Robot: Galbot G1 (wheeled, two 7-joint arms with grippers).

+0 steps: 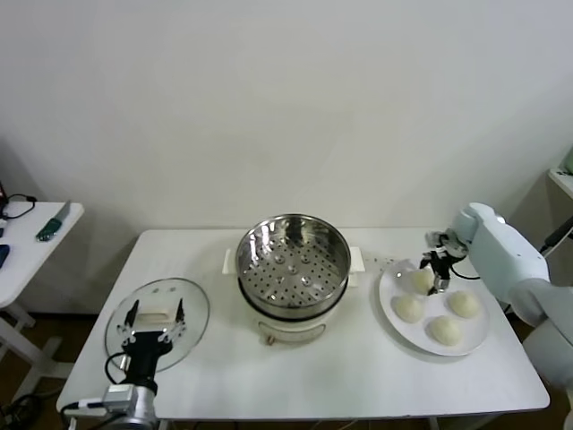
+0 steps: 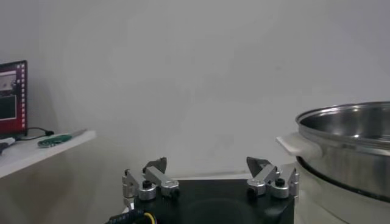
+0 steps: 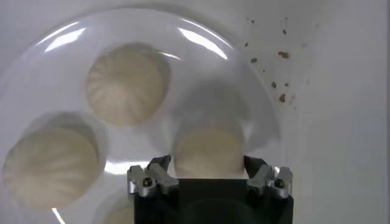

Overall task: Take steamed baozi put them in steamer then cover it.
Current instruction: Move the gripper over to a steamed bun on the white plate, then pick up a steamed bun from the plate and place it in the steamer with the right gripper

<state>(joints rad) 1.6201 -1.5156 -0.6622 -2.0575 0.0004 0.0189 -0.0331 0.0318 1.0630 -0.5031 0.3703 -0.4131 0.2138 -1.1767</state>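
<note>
Four steamed baozi (image 1: 423,279) lay on the white plate (image 1: 387,291) to the right of the empty steamer (image 1: 293,265), and the right gripper (image 1: 437,283) stood over the rear-left bun, its jaws apart on either side of it and not yet visibly pressing. To do this pick well, I judged, it should close gently at the bun's widest part, then lift straight up. Over the cover (image 1: 157,321) hung the left gripper (image 1: 154,315), jaws wide and empty.

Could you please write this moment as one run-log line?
stage: first pickup | right gripper: astride a baozi on plate | left gripper: open, above cover | steamer: empty
</note>
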